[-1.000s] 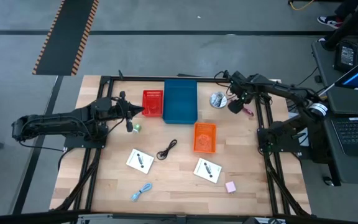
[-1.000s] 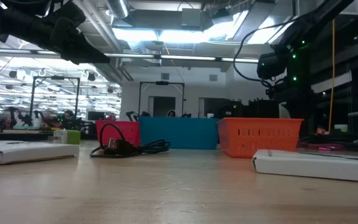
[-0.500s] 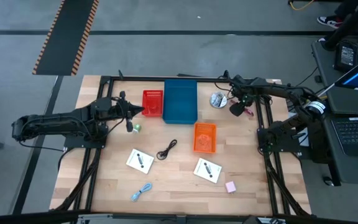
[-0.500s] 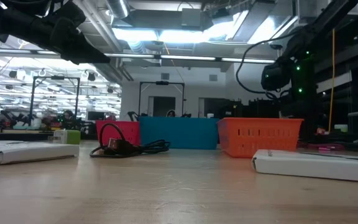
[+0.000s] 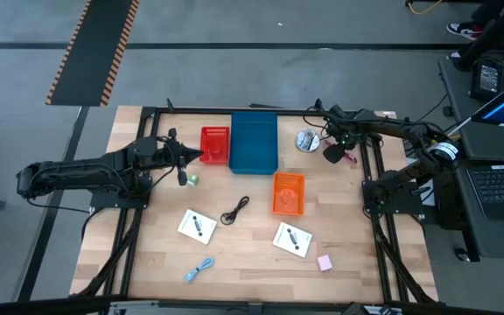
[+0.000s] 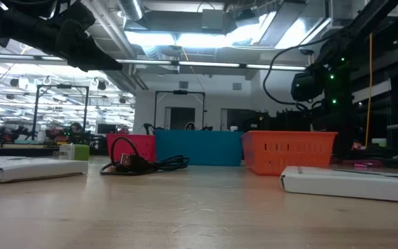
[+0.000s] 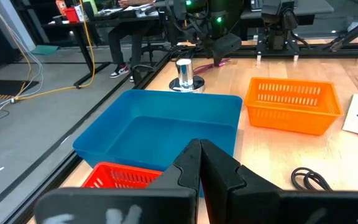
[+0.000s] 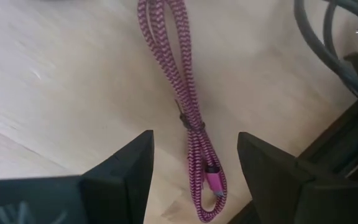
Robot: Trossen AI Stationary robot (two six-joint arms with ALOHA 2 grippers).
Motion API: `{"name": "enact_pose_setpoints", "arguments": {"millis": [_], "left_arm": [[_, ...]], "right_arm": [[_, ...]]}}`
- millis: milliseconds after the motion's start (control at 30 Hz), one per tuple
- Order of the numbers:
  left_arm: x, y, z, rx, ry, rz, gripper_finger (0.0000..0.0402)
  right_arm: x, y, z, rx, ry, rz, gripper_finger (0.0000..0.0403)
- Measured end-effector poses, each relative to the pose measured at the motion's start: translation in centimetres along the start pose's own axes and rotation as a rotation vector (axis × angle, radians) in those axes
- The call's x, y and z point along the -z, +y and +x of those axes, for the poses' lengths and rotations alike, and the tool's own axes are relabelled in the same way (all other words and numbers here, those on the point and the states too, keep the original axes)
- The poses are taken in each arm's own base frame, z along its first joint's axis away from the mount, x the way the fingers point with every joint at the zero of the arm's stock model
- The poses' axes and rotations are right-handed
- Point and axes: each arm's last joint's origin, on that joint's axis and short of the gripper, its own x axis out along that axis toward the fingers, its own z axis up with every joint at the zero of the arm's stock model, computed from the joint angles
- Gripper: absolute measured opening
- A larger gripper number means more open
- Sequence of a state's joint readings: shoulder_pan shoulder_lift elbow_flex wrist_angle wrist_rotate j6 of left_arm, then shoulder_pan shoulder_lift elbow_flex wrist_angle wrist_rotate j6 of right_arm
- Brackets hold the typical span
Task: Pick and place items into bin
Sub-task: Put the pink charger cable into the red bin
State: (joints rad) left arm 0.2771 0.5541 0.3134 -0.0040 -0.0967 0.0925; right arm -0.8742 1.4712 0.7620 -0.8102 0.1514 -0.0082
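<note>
Half open, the right gripper is poised above a pink braided cable at the high view's upper right, presumably so it can be straddled for pickup. The right arm is bent downward there. The left gripper, fingers pressed together, is held over the red basket.

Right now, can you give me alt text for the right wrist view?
The right claw hangs open above a bundled pink braided cable lying on the wooden table, one dark finger on each side of it. Black cables cross one corner.
</note>
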Motion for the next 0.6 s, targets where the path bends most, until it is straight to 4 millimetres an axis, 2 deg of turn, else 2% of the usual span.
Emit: {"name": "enact_pose_setpoints", "arguments": {"millis": [133,300,600], "left_arm": [[0.0,0.0,0.0,0.000,0.000,0.000,0.0004],[0.0,0.0,0.0,0.000,0.000,0.000,0.0004],[-0.1,0.0,0.0,0.000,-0.007,-0.002,0.0004]], "right_arm": [[-0.1,0.1,0.3,-0.005,0.013,-0.003,0.0211],[-0.5,0.4,1.8,-0.009,0.069,-0.019,0.0211],[-0.8,1.0,2.1,0.014,0.077,-0.065,0.0201]]}}
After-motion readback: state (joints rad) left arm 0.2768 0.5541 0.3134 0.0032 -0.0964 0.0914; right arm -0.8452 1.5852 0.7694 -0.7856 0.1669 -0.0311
